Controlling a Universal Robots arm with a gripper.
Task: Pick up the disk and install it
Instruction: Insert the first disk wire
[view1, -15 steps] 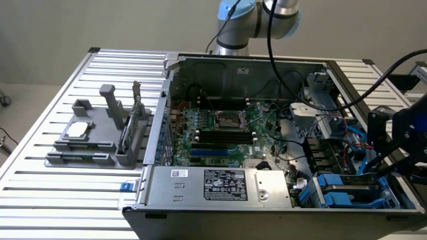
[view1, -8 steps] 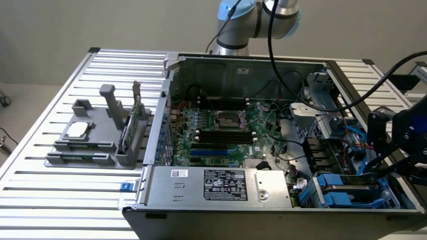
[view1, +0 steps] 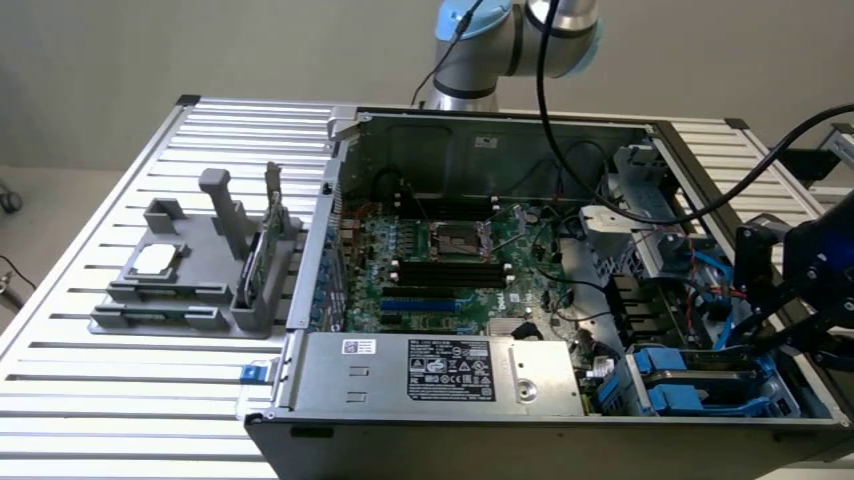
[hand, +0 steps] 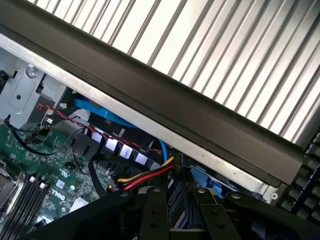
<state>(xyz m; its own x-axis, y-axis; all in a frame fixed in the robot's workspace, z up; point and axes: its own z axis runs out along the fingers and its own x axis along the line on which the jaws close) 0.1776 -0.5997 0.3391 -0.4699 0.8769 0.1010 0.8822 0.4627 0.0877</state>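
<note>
A slatted metal table (view1: 80, 400) carries everything, and on it the open case (view1: 534, 450) lies on its side with its innards facing up. The arm (view1: 497, 40) rises behind the case, well away from the pincer (view1: 771, 335), which hangs low over the case's corner at the exterior view's right. Along the case's near wall, a good stretch from the pincer, lies the grey power box (view1: 441, 368), label up. Past it, near the case's middle, the green board (view1: 441, 250) lies flat with its socket and dark memory slots facing up. Outside the case, on the side farthest from the pincer, a grey holder (view1: 174, 300) rests on the table.

The disk (view1: 701, 365) (blue-framed, dark on its upper face) is in the drive bay directly beneath the pincer, just beside the end of the power box. In the wrist view a blue strip, likely its frame, sits right at the pincer's middle. Whether the pincer is clenched on the disk or merely standing over it, I cannot tell.

A bundle of red and yellow wires (hand: 145, 177) runs close by the pincer, between it and the board. Smallest of all, a square silver chip (view1: 151, 260) sits on top of the holder, well apart from the pincer.
</note>
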